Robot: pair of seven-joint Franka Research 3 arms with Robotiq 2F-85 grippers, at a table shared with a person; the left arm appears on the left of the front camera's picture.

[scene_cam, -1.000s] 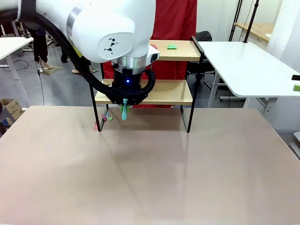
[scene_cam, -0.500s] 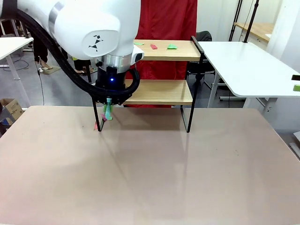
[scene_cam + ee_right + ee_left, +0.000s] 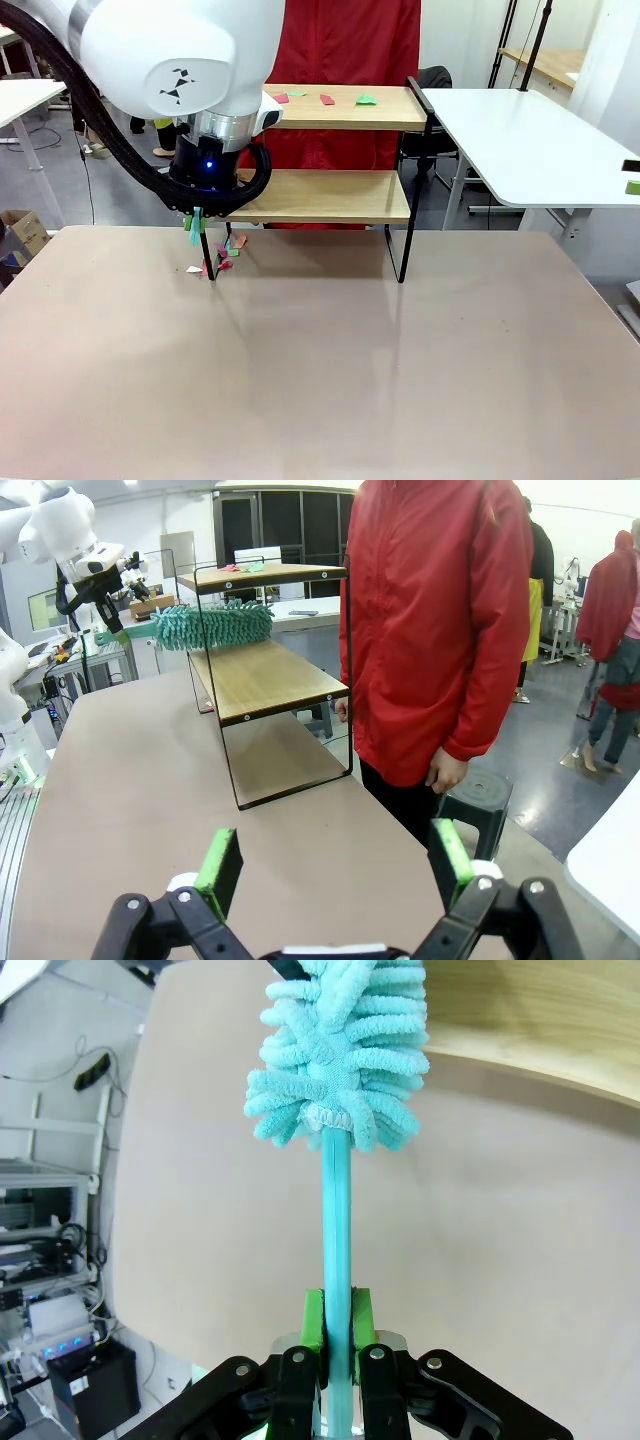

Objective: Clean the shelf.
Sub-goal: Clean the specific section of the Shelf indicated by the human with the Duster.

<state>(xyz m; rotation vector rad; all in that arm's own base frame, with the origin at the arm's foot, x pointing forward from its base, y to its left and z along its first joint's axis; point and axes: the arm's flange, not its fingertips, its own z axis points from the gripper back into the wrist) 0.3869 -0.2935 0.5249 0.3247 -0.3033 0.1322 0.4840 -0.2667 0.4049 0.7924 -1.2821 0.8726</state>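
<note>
Our left gripper [image 3: 337, 1308] clamps the thin handle of the soft, light teal microfibre duster [image 3: 340, 1055]. The black-framed two-board wooden shelf [image 3: 340, 196] looks tippable, so we press gently. Our right gripper [image 3: 338, 868] gapes empty.

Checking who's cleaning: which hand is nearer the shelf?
Left. The left hand holds a duster beside the shelf; the right hand, open, sits back off its right end.

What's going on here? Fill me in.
The left gripper is shut on a teal duster, its head over the lower board of the shelf, at the left end. Paper scraps lie on the top board and on the table by the left leg. The right gripper hangs open. A person stands behind.
</note>
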